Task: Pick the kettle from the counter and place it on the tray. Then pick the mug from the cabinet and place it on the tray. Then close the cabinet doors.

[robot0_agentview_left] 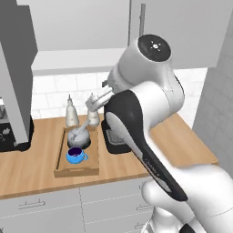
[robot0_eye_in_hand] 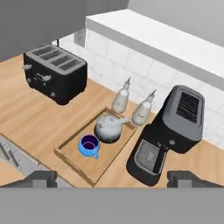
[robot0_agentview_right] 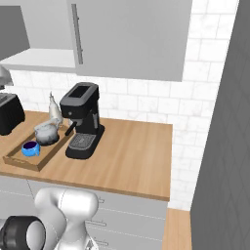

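Observation:
The light-wood tray [robot0_agentview_left: 61, 159] [robot0_agentview_right: 19, 158] [robot0_eye_in_hand: 72, 146] lies on the wooden counter [robot0_agentview_left: 27, 168] [robot0_agentview_right: 132, 151]. On it stand the silvery kettle [robot0_agentview_left: 78, 136] [robot0_agentview_right: 46, 134] [robot0_eye_in_hand: 108, 127] and, in front of it, the blue mug [robot0_agentview_left: 76, 156] [robot0_agentview_right: 30, 148] [robot0_eye_in_hand: 89, 145]. My gripper [robot0_eye_in_hand: 116, 178] [robot0_agentview_left: 92, 103] hangs open and empty high above the tray and touches nothing. The cabinet shelf [robot0_agentview_left: 73, 59] [robot0_agentview_right: 41, 58] [robot0_eye_in_hand: 175, 41] shows bare. The left cabinet door [robot0_agentview_left: 16, 68] stands swung open. The right door [robot0_agentview_left: 182, 27] [robot0_agentview_right: 129, 36] looks flush with the cabinet.
A black toaster [robot0_eye_in_hand: 54, 76] [robot0_agentview_right: 10, 114] sits left of the tray and a black coffee machine [robot0_eye_in_hand: 173, 131] [robot0_agentview_right: 83, 122] right of it. Two pale bottles [robot0_eye_in_hand: 122, 96] [robot0_eye_in_hand: 144, 109] stand behind the tray by the tiled wall. A grey wall [robot0_agentview_right: 219, 122] closes off the right.

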